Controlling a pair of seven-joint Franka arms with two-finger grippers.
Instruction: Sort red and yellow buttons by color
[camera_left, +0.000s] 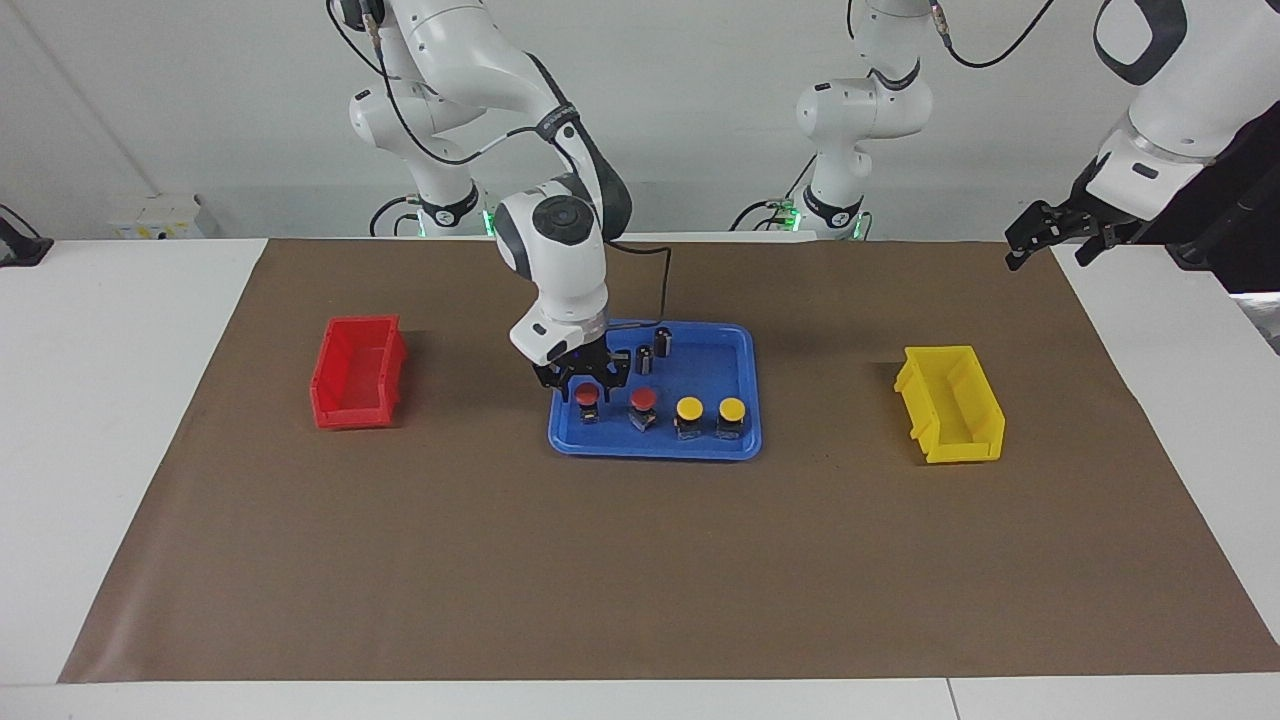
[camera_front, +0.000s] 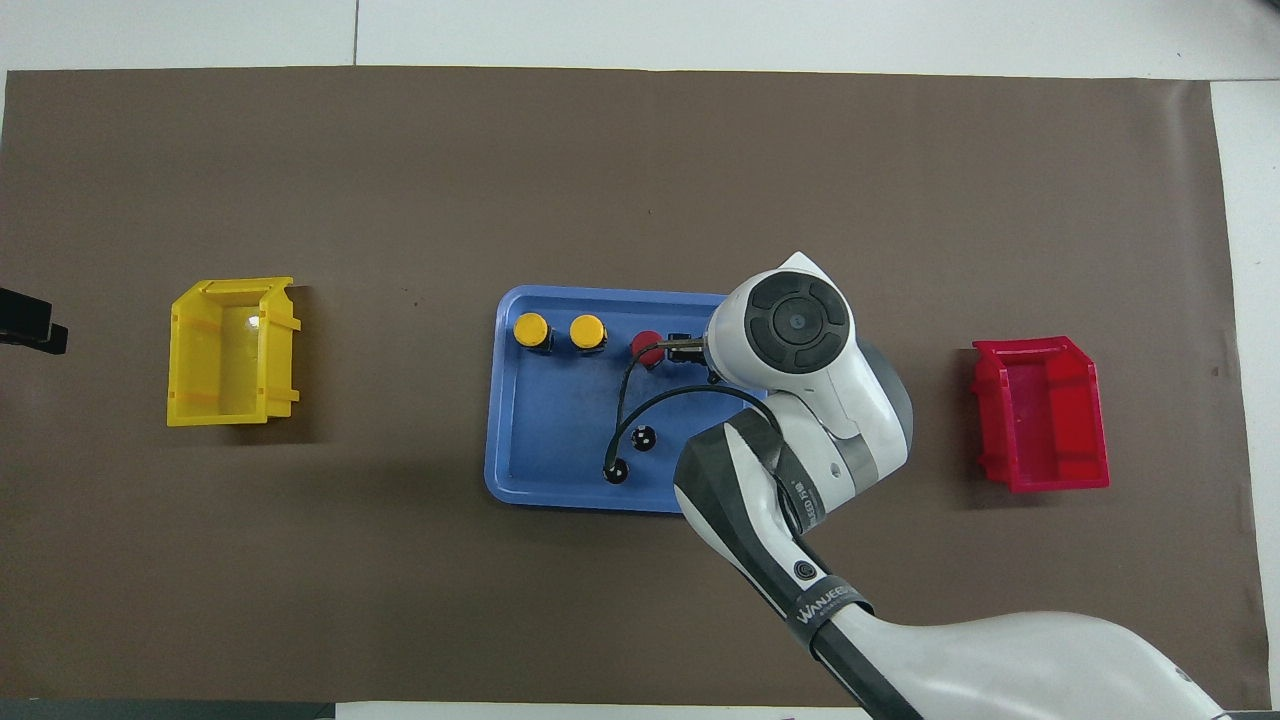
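Two red buttons (camera_left: 587, 397) (camera_left: 643, 400) and two yellow buttons (camera_left: 689, 408) (camera_left: 732, 408) stand in a row in the blue tray (camera_left: 655, 450), along its side farther from the robots. My right gripper (camera_left: 584, 380) hangs just over the red button at the row's end toward the right arm, fingers spread. In the overhead view its wrist hides that button; the other red button (camera_front: 647, 346) and the yellow buttons (camera_front: 531, 328) (camera_front: 588, 330) show. My left gripper (camera_left: 1040, 238) waits, open and empty, in the air over the mat's edge at the left arm's end.
Two dark capless cylinders (camera_left: 663, 342) (camera_left: 645, 358) stand in the tray, nearer to the robots than the buttons. A red bin (camera_left: 358, 372) sits toward the right arm's end, a yellow bin (camera_left: 950, 403) toward the left arm's end. Brown mat (camera_left: 640, 560) covers the table.
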